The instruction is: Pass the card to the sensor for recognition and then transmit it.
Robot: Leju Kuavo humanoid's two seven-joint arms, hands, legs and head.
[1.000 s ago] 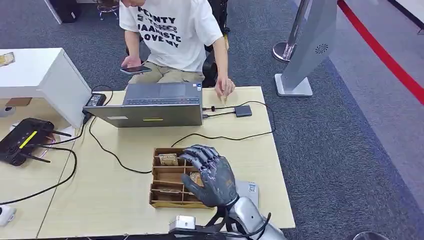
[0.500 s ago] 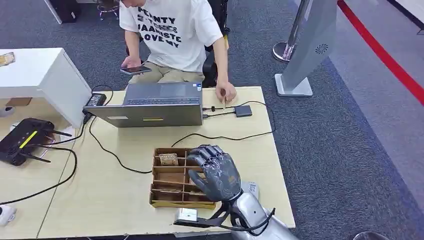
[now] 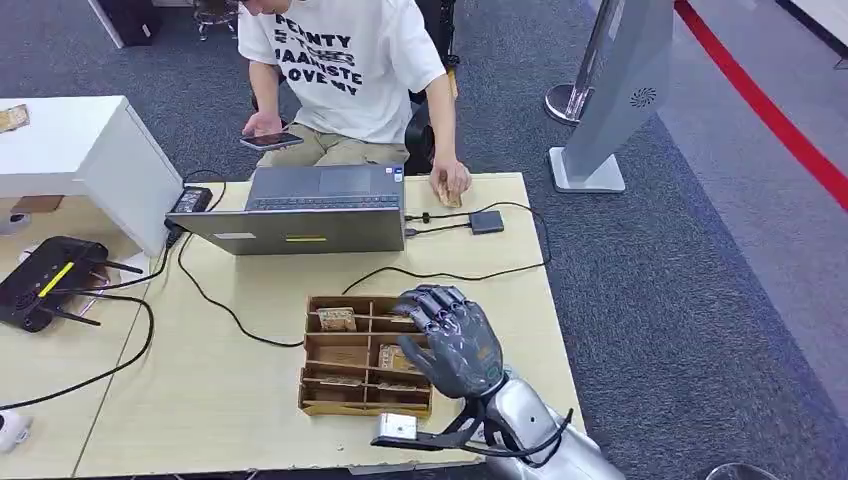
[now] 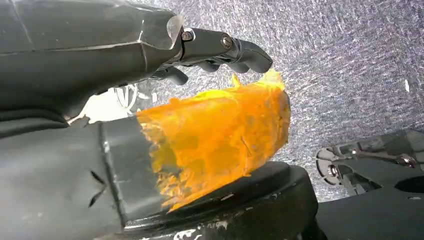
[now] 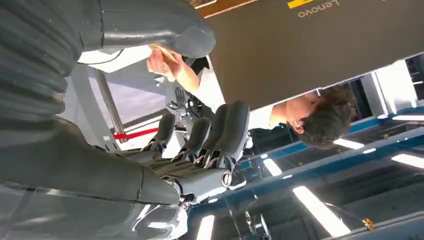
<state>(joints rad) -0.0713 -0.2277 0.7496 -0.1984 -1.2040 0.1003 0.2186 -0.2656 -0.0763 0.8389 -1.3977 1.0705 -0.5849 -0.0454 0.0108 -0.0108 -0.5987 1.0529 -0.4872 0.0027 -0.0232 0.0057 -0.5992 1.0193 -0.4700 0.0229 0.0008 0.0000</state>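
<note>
A wooden divided box (image 3: 320,400) sits near the table's front edge with tan cards in it; one card (image 3: 337,319) lies in a far compartment, another card (image 3: 392,357) in a middle one. My right hand (image 3: 455,340) hovers over the box's right end, fingers bent, nothing in it; the right wrist view has its fingers (image 5: 220,132) apart from the thumb (image 5: 190,35). A small dark box (image 3: 487,221) on a cable lies by the laptop. My left hand (image 4: 150,120) hangs over carpet, orange tape on its thumb, holding nothing.
A grey laptop (image 3: 305,210) stands at the table's far side with cables trailing across the top. A seated person rests a hand (image 3: 450,183) on the far edge over a tan card. A black router (image 3: 45,280) lies at left. A grey kiosk stand (image 3: 610,100) rises at right.
My right hand has drifted right, from over the box's middle to its right end. The person's hand still holds a tan card at the table's far edge.
</note>
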